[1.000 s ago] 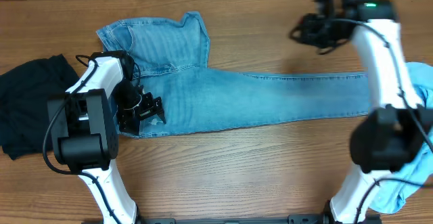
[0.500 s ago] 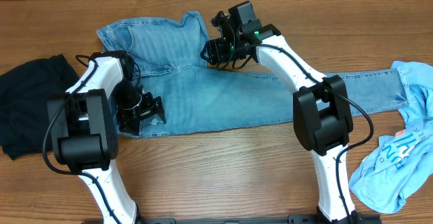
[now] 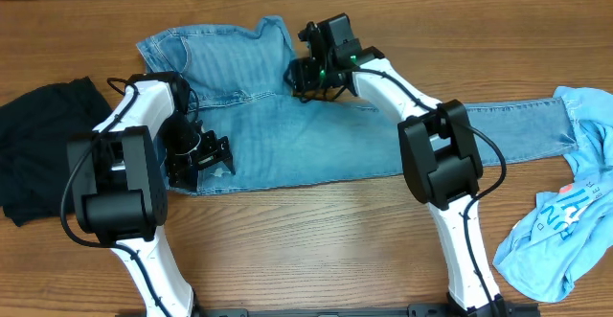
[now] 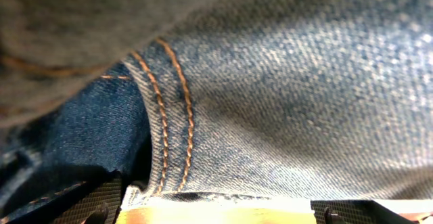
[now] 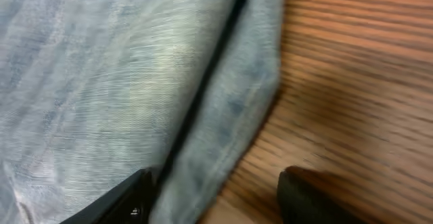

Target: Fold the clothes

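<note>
1. On the far left I see the black garment (image 3: 38,145) lying crumpled at the left edge of the table (image 3: 316,260). It is beside the left arm and apart from the denim.
2. The left gripper (image 3: 213,156) sits low at the near edge of the jeans' (image 3: 316,135) wide end, with its claw spread wide. On the left wrist camera, denim (image 4: 284,95) with a double line of orange stitching fills the view. The two fingertips (image 4: 101,207) show only at the bottom corners, well apart. The pale hem edge runs between them, and I see nothing pinched.
3. The jeans lie across the middle of the table. The wide end is at the left, with a flap reaching toward the far side, and the leg stretches away to the right.
4. The right gripper (image 3: 302,76) is down at the far edge of the jeans, by the flap's right corner. Its claw is spread as well. The right wrist camera shows the two fingers (image 5: 128,200) apart at the bottom of the view. A folded denim edge (image 5: 101,82) runs down between them, and bare wood (image 5: 358,68) lies to the right.
5. On the far right, the sky-blue printed T-shirt (image 3: 565,221) lies bunched at the table's right side. Its upper part meets the end of the jeans' leg.
</note>
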